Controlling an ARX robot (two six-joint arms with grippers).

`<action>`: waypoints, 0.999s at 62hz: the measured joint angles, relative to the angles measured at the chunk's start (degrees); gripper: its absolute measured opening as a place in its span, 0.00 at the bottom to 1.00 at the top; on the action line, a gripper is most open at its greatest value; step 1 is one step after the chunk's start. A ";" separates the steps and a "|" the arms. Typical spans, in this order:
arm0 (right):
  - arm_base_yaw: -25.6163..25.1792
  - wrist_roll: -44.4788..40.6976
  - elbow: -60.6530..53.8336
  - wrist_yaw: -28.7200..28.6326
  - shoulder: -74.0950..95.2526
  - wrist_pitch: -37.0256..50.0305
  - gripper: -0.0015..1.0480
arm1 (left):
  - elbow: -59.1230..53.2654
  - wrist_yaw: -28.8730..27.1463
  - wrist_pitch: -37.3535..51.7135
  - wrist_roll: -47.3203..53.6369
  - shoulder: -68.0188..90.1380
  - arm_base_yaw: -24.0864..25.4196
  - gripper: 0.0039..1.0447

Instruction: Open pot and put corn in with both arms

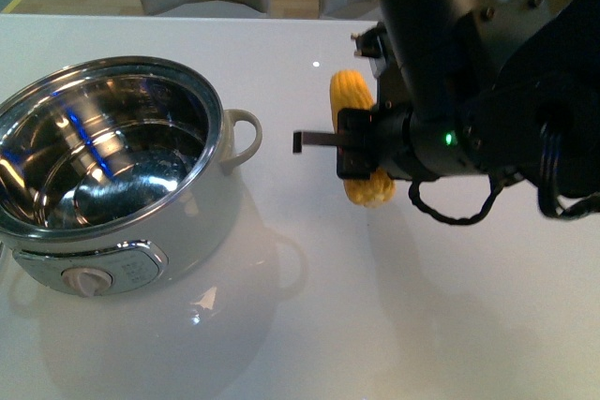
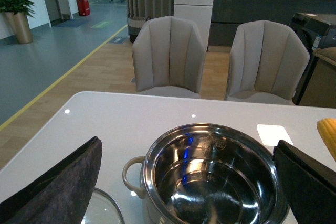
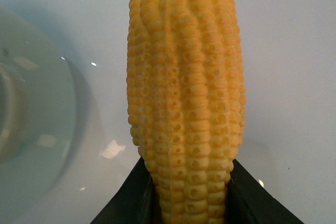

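The pot (image 1: 108,170) stands open at the left of the white table, its shiny steel bowl empty, dial facing front. It also shows in the left wrist view (image 2: 210,177). My right gripper (image 1: 361,149) is shut on the yellow corn (image 1: 359,138) and holds it to the right of the pot, above the table. In the right wrist view the corn (image 3: 184,93) fills the middle between the black fingers (image 3: 126,200). My left gripper (image 2: 189,182) is open, its fingers wide apart on either side of the pot. The corn's tip (image 2: 328,135) shows at the edge there.
A glass lid (image 2: 102,211) lies on the table beside the pot's loop handle (image 2: 131,174). A white square card (image 2: 274,134) lies behind the pot. Two grey chairs (image 2: 168,56) stand at the table's far edge.
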 joint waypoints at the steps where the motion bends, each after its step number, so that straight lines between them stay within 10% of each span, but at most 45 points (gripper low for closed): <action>1: 0.13 0.07 0.22 -0.04 -0.22 -0.15 0.22 | 0.00 0.00 0.00 0.00 0.00 0.00 0.94; 62: 11.63 14.93 25.49 -5.40 7.52 -11.74 0.22 | 0.00 0.00 0.00 0.00 0.00 0.00 0.94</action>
